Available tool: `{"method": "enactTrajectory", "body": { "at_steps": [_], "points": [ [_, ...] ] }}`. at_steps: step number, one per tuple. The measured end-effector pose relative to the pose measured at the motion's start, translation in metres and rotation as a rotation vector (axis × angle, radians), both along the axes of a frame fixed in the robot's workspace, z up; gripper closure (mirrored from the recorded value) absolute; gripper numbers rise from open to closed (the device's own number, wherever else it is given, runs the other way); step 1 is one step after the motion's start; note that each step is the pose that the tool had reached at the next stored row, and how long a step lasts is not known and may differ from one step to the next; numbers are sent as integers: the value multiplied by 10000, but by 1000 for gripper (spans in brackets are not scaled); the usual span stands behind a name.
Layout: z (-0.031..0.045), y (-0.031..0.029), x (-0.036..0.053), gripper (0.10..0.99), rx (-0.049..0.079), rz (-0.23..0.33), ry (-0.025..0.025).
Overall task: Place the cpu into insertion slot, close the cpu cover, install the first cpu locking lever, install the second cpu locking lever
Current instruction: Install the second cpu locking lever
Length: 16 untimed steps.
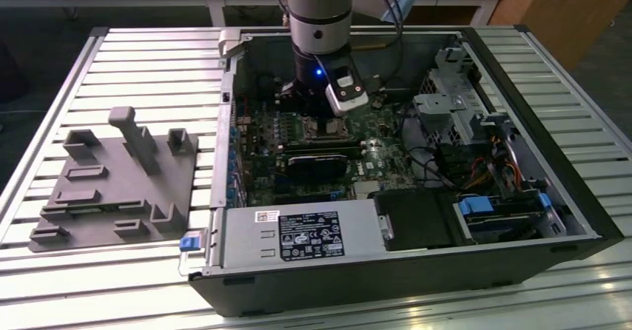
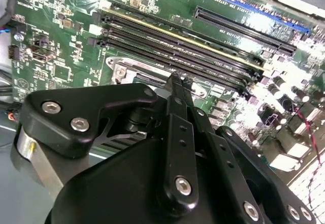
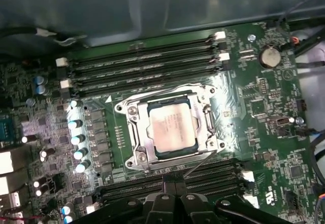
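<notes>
**CPU seated and cover down; gripper poised beside the socket**

In the first wrist view the cpu [image 3: 171, 127] lies flat in its socket on the green motherboard [image 3: 254, 97], its silvery-tan top showing through the square window of the cpu cover [image 3: 133, 113], which lies closed around it. A thin locking lever [image 3: 199, 163] slants up from the socket's edge on the gripper's side, raised off the frame and not latched. Rows of black memory slots [image 3: 142, 71] run along both sides of the socket.

The gripper [image 3: 175, 186] hangs just beside the socket, over the nearer bank of memory slots, with its two black fingertips pressed together and nothing between them. The second wrist view shows the same fingers [image 2: 177, 89] meeting in a narrow point above the board.

In the exterior view the arm [image 1: 318, 19] reaches down into the open computer case [image 1: 553, 189], over the far middle part of the board. A grey fixture tray [image 1: 109, 189] sits on the slatted table [image 1: 148, 56] to the exterior view's left of the case.
</notes>
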<state>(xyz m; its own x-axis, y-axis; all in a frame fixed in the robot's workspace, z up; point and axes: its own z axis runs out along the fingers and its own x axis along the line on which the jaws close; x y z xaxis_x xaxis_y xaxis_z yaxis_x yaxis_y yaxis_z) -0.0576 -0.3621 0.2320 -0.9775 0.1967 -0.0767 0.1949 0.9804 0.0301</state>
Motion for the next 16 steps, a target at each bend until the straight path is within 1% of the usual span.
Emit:
{"method": "enactTrajectory", "body": {
  "at_steps": [5,12,16],
  "points": [
    [-32,-19,-22,980,0,241,18],
    [-35,-21,-24,980,5,255,20],
    [-42,-49,-27,980,106,255,19]
  ]
}}
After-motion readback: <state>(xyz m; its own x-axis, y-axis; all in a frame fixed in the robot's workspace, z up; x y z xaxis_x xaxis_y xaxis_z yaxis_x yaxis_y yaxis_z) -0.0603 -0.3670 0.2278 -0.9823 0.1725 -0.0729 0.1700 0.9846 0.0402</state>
